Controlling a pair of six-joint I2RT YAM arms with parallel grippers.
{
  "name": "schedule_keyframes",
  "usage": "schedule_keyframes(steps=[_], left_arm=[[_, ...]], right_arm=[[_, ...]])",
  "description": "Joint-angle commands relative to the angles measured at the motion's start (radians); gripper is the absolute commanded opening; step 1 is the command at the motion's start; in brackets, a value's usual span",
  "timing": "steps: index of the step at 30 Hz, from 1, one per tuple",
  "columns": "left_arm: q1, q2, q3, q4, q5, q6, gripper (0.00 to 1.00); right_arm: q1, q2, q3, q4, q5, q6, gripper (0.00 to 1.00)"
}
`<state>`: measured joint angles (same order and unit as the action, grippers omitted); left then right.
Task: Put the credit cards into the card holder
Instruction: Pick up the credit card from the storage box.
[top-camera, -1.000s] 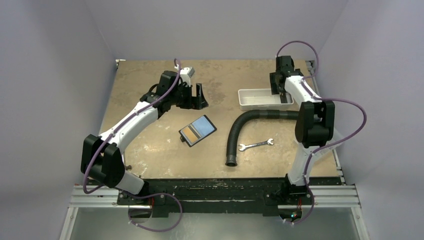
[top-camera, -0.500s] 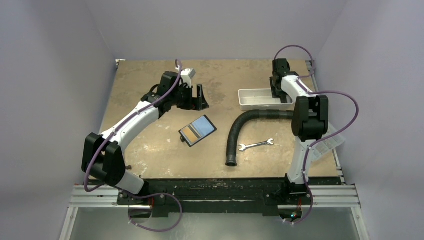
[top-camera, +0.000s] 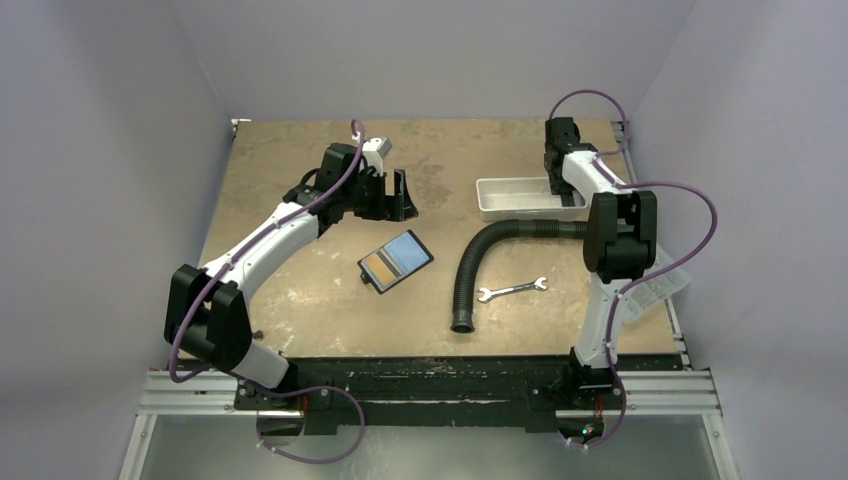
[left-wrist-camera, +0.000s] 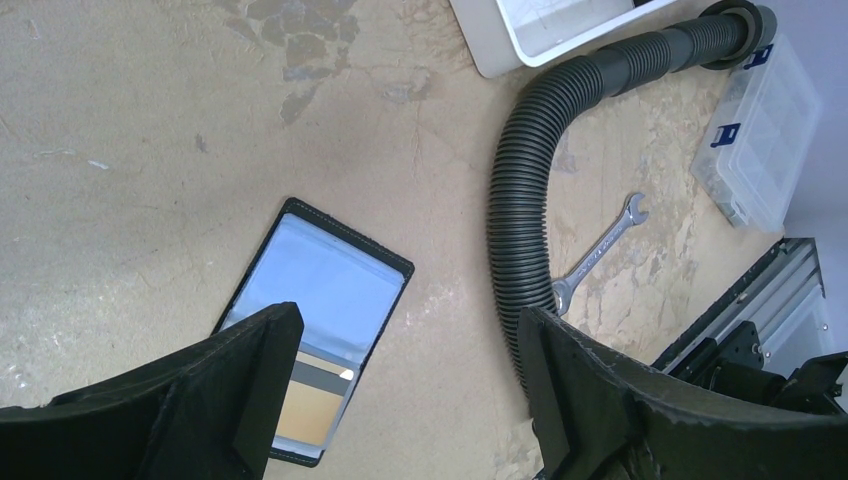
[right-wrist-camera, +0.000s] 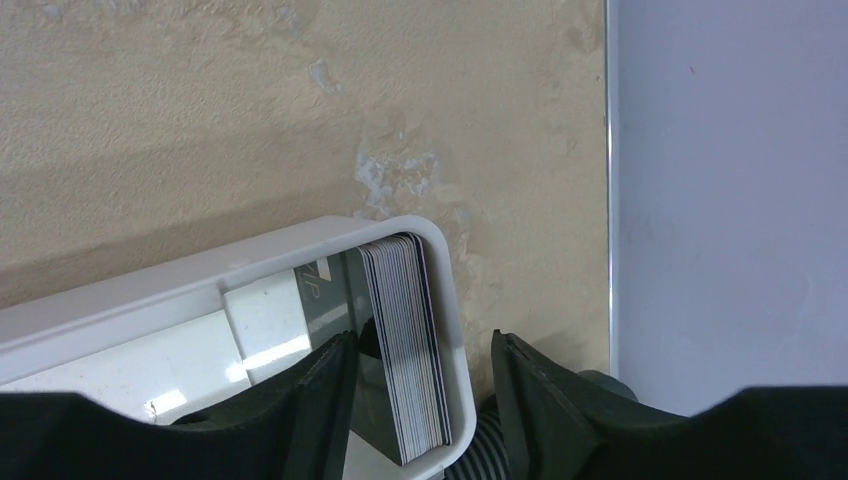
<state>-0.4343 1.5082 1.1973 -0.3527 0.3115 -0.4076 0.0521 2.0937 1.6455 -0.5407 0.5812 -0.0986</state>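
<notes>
The right arm is found barely moved since the earlier frame. The right gripper (right-wrist-camera: 420, 352) is set at the white tray's (right-wrist-camera: 150, 300) end, jaws apart astride the stacked credit cards (right-wrist-camera: 405, 340), none gripped yet. The card holder (top-camera: 395, 261) is laid open mid-table, one tan card (left-wrist-camera: 310, 415) seen inside. The left gripper (left-wrist-camera: 408, 322) is held wide open above it. Most of the loading is judged undone.

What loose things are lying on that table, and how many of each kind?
Black card holder, lying open: 1
Stack of cards, standing in the tray, too tightly packed to count singly: 1
White tray: 1
Grey ribbed hose: 1
Wrench: 1
Clear compartment box: 1
Total: 6
</notes>
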Motion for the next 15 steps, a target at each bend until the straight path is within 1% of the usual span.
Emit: schedule_keyframes(steps=[1,15], left_arm=[[-0.004,0.006,0.0,0.038,0.019,0.001,0.85],[-0.003,0.006,-0.001,0.039,0.029,0.001,0.85]], right_arm=[[-0.003,0.007,0.045,0.011,0.028,-0.01,0.56],[-0.003,-0.017,0.024,-0.005,0.054,-0.006,0.37]])
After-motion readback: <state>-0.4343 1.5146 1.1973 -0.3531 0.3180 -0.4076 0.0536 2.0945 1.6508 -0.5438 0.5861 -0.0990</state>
